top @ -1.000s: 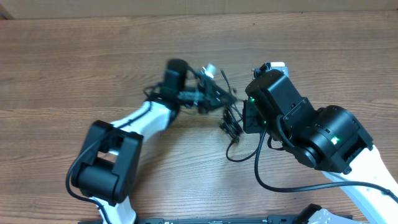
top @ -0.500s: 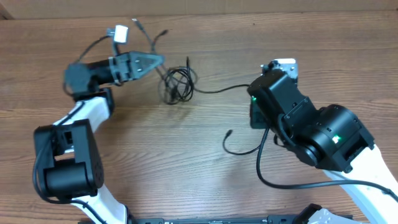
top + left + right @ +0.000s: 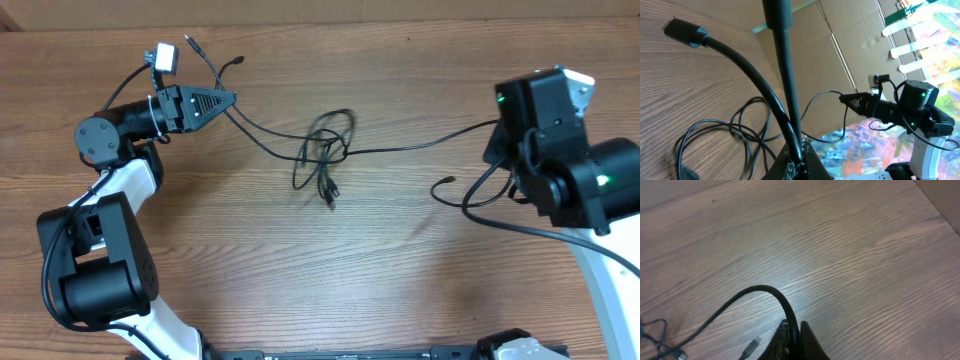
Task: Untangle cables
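The cables point(image 3: 322, 152) form a small tangle of thin black loops hanging above the wooden table, mid-frame in the overhead view. Strands stretch out from it to both sides. My left gripper point(image 3: 228, 98) at the far left is shut on two cable strands point(image 3: 785, 115), whose plug ends stick up beyond it point(image 3: 190, 44). My right gripper point(image 3: 792, 330) at the right is shut on one cable strand point(image 3: 755, 292), hidden under the arm in the overhead view. A loose plug end point(image 3: 447, 182) hangs from my right gripper. It also shows in the right wrist view point(image 3: 751, 346).
The wooden table point(image 3: 330, 260) reaches a cardboard wall along the far edge point(image 3: 320, 10). The right arm's own thick black cable point(image 3: 500, 215) loops over the table below the right wrist.
Both arms have pulled apart, left arm far to the left, right arm far to the right. The tangle has moved right and been drawn out, strands now stretched between the grippers.
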You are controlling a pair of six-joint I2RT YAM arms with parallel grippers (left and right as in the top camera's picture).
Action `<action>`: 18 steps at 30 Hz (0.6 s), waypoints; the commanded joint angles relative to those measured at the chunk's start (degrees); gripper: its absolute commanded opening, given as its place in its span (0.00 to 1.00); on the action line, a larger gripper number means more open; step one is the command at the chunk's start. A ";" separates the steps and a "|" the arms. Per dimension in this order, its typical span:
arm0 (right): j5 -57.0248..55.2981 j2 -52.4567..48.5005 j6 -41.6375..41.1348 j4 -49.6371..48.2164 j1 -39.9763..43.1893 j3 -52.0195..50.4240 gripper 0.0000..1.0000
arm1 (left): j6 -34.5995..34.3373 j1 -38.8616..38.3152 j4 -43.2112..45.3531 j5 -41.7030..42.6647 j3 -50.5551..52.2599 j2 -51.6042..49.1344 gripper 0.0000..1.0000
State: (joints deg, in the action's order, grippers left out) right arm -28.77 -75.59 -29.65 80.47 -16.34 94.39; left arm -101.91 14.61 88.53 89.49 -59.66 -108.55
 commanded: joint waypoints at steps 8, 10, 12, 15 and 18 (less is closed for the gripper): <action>7.21 0.98 3.15 -4.59 0.66 0.55 0.04 | 3.10 -0.02 2.29 1.14 -4.57 1.33 0.04; 7.91 0.83 3.17 -4.55 0.66 0.55 0.04 | 3.13 -0.04 2.10 1.14 -7.13 1.31 0.04; 8.11 0.83 3.15 -4.59 0.66 0.55 0.04 | 3.15 -0.04 1.18 1.14 -9.42 1.31 0.04; 8.55 0.79 3.17 -4.66 0.66 0.55 0.04 | 3.85 -0.04 -2.75 1.14 -15.74 1.31 0.04; 9.27 0.79 3.15 -4.92 0.66 0.55 0.04 | 6.12 -0.04 -7.76 1.11 -21.70 1.31 0.04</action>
State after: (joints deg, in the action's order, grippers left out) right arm -20.16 -75.59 -26.81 76.05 -15.84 94.39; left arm -99.66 14.61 83.70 89.49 -74.19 -108.55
